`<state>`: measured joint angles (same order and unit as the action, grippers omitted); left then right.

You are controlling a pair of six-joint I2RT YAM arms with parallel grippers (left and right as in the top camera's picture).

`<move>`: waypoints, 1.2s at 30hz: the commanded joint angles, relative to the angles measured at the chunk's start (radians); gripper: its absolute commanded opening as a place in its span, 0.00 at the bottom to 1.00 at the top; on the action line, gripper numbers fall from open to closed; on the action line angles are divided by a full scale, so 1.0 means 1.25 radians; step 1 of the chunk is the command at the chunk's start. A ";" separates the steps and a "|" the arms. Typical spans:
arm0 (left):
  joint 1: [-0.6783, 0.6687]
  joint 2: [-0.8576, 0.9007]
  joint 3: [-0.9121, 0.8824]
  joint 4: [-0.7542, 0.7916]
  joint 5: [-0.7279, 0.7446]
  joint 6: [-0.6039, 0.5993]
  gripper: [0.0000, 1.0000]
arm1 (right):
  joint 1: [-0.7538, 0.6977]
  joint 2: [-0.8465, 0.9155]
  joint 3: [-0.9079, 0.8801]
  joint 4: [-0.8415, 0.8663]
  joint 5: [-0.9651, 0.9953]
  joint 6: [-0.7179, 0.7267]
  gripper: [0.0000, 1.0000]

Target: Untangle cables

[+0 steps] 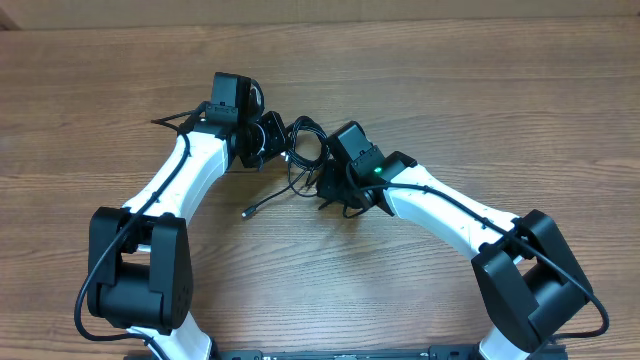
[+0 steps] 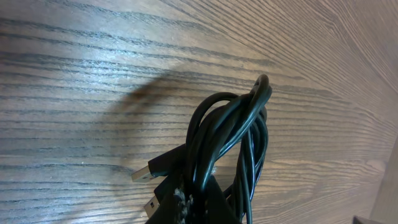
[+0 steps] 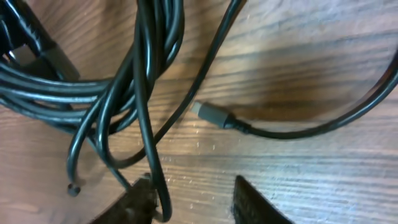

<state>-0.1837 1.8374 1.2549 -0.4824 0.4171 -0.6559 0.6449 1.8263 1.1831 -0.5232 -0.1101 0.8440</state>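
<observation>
You have one tangled bundle of cables [image 1: 300,160] mid-table, between two grippers. Your left gripper [image 1: 274,138] is clamped on the cables, with two silver plugs [image 2: 142,173] showing beside it. Your right gripper [image 3: 193,204] stands apart, holding nothing, with one plug end [image 3: 208,113] just beyond.

Cables [image 2: 224,140] hang above the bench [image 1: 450,90] between the left claw [image 1: 276,140] and the right claw [image 1: 326,188]. One plug [image 1: 247,212] lies left of the right claw.
</observation>
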 commanded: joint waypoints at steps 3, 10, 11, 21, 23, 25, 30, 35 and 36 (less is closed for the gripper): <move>-0.005 -0.021 0.003 -0.002 -0.005 -0.010 0.04 | -0.003 0.005 -0.005 -0.045 0.117 -0.003 0.22; -0.005 -0.021 0.003 -0.002 -0.009 0.012 0.04 | -0.006 0.005 -0.005 -0.154 0.214 -0.005 0.27; -0.005 -0.021 0.003 0.003 -0.009 0.042 0.04 | -0.006 0.005 -0.005 -0.158 0.214 -0.005 0.28; -0.005 -0.021 0.003 -0.011 0.027 0.426 0.07 | -0.028 -0.005 0.034 -0.241 0.210 -0.078 0.29; -0.005 -0.021 0.003 -0.005 0.092 0.502 0.04 | -0.055 -0.017 0.066 -0.283 0.154 -0.112 0.32; -0.005 -0.021 0.003 -0.004 0.131 0.531 0.04 | -0.076 -0.027 0.079 -0.284 0.064 -0.156 0.33; -0.005 -0.021 0.003 -0.004 0.160 0.549 0.17 | -0.152 -0.036 0.083 -0.277 -0.151 -0.202 0.66; -0.008 -0.021 0.003 -0.008 0.029 0.460 0.36 | -0.173 -0.036 0.079 -0.280 -0.179 -0.219 0.71; -0.010 -0.021 0.002 -0.011 -0.016 0.420 0.40 | -0.172 -0.036 0.079 -0.280 -0.180 -0.219 0.71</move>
<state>-0.1841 1.8374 1.2549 -0.4896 0.5453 -0.0231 0.4259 1.8149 1.2663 -0.8753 -0.2764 0.6010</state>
